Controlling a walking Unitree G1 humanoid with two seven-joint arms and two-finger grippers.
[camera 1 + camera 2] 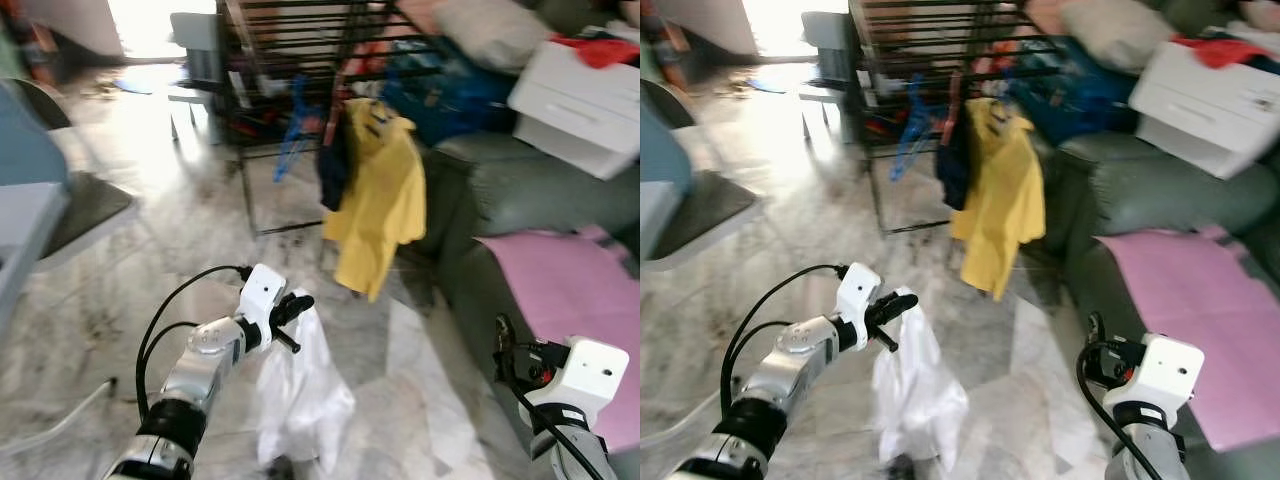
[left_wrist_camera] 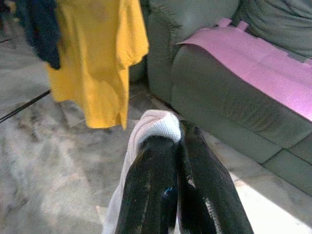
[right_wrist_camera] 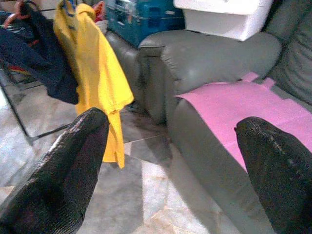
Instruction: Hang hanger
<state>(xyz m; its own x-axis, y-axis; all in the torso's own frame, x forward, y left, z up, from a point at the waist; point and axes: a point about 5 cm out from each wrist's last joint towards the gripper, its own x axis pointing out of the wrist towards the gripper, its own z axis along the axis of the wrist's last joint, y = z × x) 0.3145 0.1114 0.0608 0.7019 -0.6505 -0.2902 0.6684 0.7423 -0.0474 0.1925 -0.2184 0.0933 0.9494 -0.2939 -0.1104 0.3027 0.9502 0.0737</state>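
Left gripper [image 1: 293,308] is clamped on the top of a white garment [image 1: 300,395], which hangs limp below the fingers toward the marble floor [image 1: 150,250]; the left wrist view shows both black fingers pressed together with white cloth bunched at their tips. No hanger can be made out inside the cloth, so whether the grip is on a hanger hook or on fabric alone cannot be told. Holding at the top presumably keeps the garment clear of the floor during transport. Right gripper [image 3: 170,161] is held forward with its fingers spread wide and nothing between them, near the grey sofa [image 1: 520,190] with its pink cover [image 1: 570,290]. Ahead stands a dark drying rack [image 1: 300,60] carrying a yellow shirt [image 1: 380,195] and a dark garment [image 1: 335,165]; judged the likely destination. A white box [image 1: 575,100] rests on the sofa arm, with red cloth on top.
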